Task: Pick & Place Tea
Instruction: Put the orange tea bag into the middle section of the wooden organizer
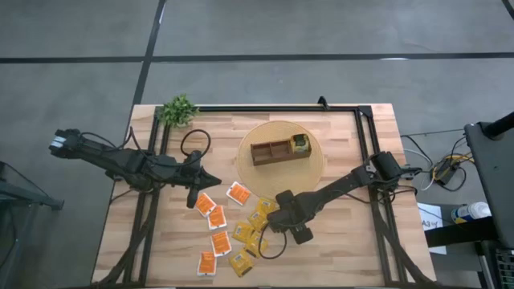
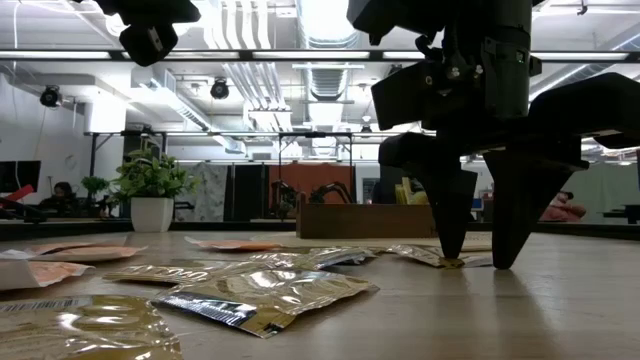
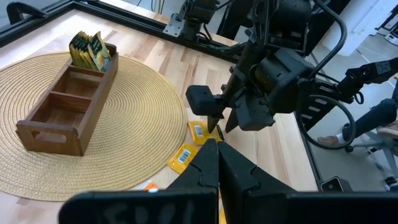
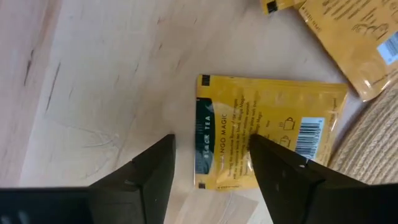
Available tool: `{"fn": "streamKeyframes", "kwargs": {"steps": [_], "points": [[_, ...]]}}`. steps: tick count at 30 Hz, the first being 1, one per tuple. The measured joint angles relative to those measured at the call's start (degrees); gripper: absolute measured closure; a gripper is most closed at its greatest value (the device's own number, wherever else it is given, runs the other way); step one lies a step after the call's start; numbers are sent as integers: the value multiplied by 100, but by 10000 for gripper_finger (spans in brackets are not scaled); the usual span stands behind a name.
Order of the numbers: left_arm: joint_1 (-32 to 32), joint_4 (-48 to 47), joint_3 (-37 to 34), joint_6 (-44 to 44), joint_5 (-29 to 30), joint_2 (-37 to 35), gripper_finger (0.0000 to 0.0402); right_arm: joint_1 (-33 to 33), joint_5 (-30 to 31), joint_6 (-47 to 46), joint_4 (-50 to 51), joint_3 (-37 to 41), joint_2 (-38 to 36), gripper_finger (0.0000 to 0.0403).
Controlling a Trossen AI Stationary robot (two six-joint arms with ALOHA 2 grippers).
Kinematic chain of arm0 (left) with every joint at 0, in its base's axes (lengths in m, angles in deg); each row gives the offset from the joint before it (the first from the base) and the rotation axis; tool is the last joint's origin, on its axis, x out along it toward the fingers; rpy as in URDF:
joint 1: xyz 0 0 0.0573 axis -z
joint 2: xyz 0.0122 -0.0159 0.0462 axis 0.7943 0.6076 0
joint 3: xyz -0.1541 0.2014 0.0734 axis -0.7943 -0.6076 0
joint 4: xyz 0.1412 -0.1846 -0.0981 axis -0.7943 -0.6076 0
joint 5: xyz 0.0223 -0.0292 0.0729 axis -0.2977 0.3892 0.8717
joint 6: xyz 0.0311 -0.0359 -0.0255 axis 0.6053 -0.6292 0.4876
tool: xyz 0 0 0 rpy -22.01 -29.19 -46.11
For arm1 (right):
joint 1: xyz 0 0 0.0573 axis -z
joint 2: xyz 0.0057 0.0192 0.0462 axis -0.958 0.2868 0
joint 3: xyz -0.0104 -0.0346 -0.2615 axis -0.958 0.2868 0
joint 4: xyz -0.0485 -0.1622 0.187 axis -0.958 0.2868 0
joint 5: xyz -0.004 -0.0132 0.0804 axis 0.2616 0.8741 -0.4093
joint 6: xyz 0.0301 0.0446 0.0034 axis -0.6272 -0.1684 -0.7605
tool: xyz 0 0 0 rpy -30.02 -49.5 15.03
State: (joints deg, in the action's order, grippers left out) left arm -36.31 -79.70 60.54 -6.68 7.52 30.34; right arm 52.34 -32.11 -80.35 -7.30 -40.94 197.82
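Note:
Orange-and-white tea sachets (image 1: 217,217) and yellow tea sachets (image 1: 247,238) lie flat and scattered on the wooden table's near half. Green sachets (image 1: 299,143) stand in one end compartment of the brown wooden box (image 1: 273,151). My right gripper (image 4: 211,165) points straight down, open, low over a yellow sachet (image 4: 267,134). One finger (image 4: 283,171) is above its printed face, the other (image 4: 146,177) over bare wood beside its dark label edge. My left gripper (image 3: 217,155) hovers shut above the table's left half (image 1: 210,180), holding nothing. My right gripper comes from above with open fingers astride the yellow sachet's dark-label edge (image 4: 205,134). In the low view both fingertips (image 2: 452,258) reach down to table level. Whether they touch the sachet, which lies flat on the wood, I cannot tell.
The box stands on a round woven mat (image 1: 309,172) at the table's far middle. A small potted plant (image 1: 178,110) sits at the far left corner. A black frame rail (image 1: 273,107) runs along the far edge. More yellow sachets (image 4: 351,43) lie close beside the gripper.

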Motion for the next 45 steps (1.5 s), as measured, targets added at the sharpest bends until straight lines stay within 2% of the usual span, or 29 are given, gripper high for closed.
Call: {"fn": "streamKeyframes", "kwargs": {"steps": [11,15,21,28,37,45], "points": [[2,-2,0,-16,0,0,402,1,-61,53,-24,8,52,233],[2,-4,0,-21,0,0,402,0,-83,62,-27,16,55,280],[0,-2,0,-24,0,0,402,8,-137,139,-7,-35,65,380],[0,-4,0,-24,1,0,402,21,-180,151,416,-280,-53,394],[2,13,2,-16,1,0,402,468,-1287,-60,1314,-934,-888,395],[2,47,2,-15,1,0,402,1699,-2590,-65,1628,-1339,-1922,395]]}}
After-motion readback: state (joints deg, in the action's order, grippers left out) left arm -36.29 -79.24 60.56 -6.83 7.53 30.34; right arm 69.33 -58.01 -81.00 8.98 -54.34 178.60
